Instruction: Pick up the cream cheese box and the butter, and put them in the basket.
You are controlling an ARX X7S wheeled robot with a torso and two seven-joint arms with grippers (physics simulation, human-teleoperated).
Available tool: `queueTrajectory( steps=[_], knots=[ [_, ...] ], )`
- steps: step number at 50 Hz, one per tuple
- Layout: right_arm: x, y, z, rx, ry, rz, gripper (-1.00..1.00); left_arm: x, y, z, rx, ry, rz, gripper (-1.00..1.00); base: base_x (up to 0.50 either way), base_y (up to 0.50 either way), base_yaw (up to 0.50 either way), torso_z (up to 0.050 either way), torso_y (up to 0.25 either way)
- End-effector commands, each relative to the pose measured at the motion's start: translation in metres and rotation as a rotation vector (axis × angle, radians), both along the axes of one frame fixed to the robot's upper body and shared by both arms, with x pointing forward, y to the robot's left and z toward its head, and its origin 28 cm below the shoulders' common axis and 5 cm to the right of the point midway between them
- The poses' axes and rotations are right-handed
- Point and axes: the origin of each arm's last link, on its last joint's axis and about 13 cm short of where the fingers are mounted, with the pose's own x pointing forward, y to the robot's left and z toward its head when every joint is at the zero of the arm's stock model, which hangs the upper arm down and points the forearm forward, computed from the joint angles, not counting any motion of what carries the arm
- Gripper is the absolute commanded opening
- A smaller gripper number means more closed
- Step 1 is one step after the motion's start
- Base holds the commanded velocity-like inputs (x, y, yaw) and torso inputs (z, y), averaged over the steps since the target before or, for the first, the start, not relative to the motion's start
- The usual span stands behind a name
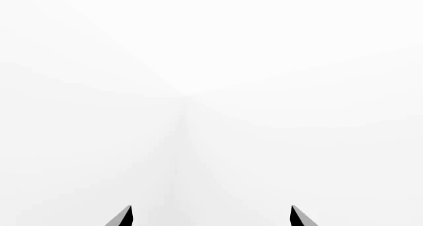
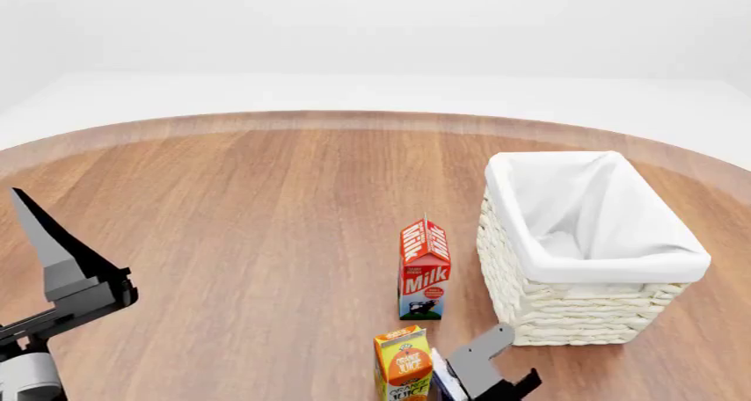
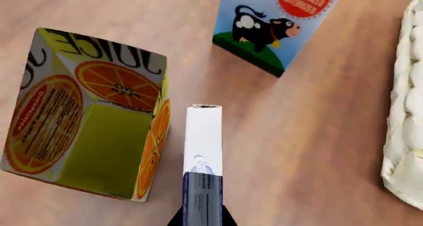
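Two arms | right fingers (image 3: 202,222) clamp cream cheese box (image 3: 203,156) | left fingers (image 1: 211,217) apart

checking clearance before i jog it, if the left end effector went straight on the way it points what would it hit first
Nothing, as far as the left wrist view shows: ahead of the left end effector is only blank white background, with no object or table. Depth there is unclear.

On the table (image 2: 258,207), the basket (image 2: 583,251) sits at about three o'clock of centre. The milk carton (image 2: 424,270) stands just beside it at its nine o'clock, apart from the wicker. The juice carton (image 2: 404,364) stands at the milk carton's six o'clock, nearer the robot. The cream cheese box (image 3: 203,166) stands on edge at the juice carton's three o'clock, just beside it, between the right gripper's (image 3: 202,217) fingers.
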Motion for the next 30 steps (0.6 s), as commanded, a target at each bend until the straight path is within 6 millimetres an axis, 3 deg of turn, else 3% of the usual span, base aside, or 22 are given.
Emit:
queueTrajectory(
  steps=[1, 10, 17, 30],
  knots=[
    [0.004, -0.004, 0.041, 0.019, -0.188, -0.029, -1.00, 0.000, 0.003, 0.000, 0.010, -0.006, 0.018, 1.00, 0.00, 0.00, 0.00, 0.000, 0.000],
    [-0.031, -0.008, 0.082, 0.031, -0.321, -0.033, -1.00, -0.001, 0.003, 0.001, 0.012, -0.011, 0.018, 1.00, 0.00, 0.00, 0.00, 0.000, 0.001],
    [-0.051, -0.010, 0.098, 0.064, -0.358, -0.015, -1.00, -0.003, 0.002, 0.003, 0.014, -0.017, 0.017, 1.00, 0.00, 0.00, 0.00, 0.000, 0.000],
    [-0.065, -0.019, 0.130, 0.070, -0.460, -0.047, -1.00, -0.004, 0.002, 0.005, 0.014, -0.023, 0.018, 1.00, 0.00, 0.00, 0.00, 0.000, 0.000]
  ],
)
